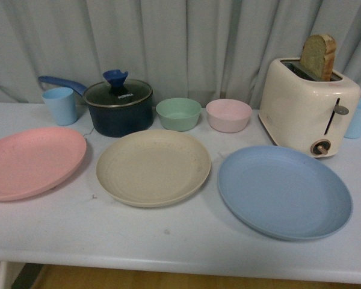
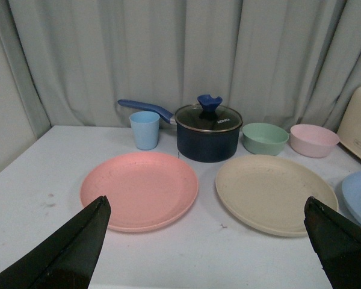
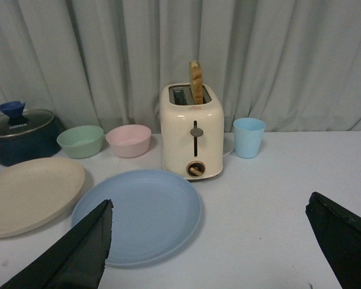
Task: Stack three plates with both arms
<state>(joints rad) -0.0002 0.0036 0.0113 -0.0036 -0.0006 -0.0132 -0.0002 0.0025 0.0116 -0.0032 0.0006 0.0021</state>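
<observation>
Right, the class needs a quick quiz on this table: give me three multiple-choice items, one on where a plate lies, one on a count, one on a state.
1. Which plate lies between the other two?
A) pink B) blue C) beige
2. How many small bowls stand behind the plates?
A) two B) one C) four
3. What state is the pot in?
A) lid off B) lid on C) tipped over

Answers:
1 C: the beige plate sits between the pink plate and the blue plate.
2 A: only a green bowl and a pink bowl are there.
3 B: the pot stands upright with its glass lid closed on it.
</observation>
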